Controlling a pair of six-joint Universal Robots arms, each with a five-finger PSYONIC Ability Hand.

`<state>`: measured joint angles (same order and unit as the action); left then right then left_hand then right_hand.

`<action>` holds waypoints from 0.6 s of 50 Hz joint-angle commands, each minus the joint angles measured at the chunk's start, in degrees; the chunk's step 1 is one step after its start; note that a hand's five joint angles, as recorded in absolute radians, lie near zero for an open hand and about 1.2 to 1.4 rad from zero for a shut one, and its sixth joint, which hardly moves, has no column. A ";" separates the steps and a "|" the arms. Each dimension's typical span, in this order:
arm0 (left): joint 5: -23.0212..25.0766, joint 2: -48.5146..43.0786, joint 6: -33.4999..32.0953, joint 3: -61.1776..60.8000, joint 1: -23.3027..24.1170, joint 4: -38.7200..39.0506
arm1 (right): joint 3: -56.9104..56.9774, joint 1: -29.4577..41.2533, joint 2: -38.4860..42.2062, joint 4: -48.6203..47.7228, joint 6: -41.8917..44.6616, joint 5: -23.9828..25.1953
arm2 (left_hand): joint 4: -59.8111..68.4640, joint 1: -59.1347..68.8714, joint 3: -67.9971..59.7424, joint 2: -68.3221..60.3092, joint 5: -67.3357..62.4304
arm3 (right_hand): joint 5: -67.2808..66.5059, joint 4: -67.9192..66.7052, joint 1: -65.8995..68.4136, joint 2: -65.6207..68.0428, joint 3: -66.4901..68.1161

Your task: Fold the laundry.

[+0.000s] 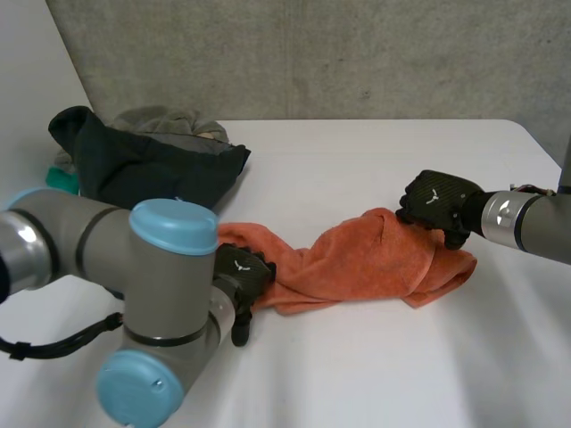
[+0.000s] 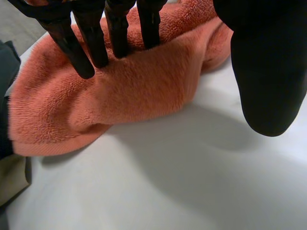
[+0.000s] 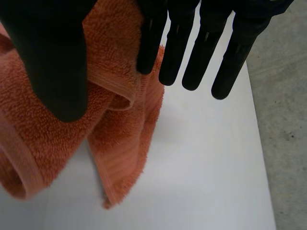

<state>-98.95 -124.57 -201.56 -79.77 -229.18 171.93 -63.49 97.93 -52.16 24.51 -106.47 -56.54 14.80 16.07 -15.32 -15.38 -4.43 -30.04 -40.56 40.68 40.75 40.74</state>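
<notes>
A pile of dark clothes (image 1: 152,165) sits at the far left of the white table (image 1: 375,374). Near it, the left hand (image 1: 243,275) lays straight fingers (image 2: 91,48) on the left end of the orange towel (image 1: 357,263), likely to grab it. The right hand (image 1: 437,203) is open at the bunched right end, thumb (image 3: 53,62) over it and straight fingers beside it, likely to pull it flat. The table's edge is near there, but the front has lots of bare room
</notes>
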 commanded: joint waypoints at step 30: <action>2.53 -6.74 -8.95 63.74 -6.18 15.01 | 27.35 5.08 -3.03 -34.43 -50.14 -36.52 | 65.20 63.93 -64.68 -64.62 -65.57 | -39.96 -39.44 39.32 39.25 39.26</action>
<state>-98.73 -130.54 -210.00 -34.82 -232.86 180.65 -46.56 102.33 -52.36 -2.89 -147.78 -83.30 68.40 66.31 -68.03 -68.47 -56.32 -57.32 -68.51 64.64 67.18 68.12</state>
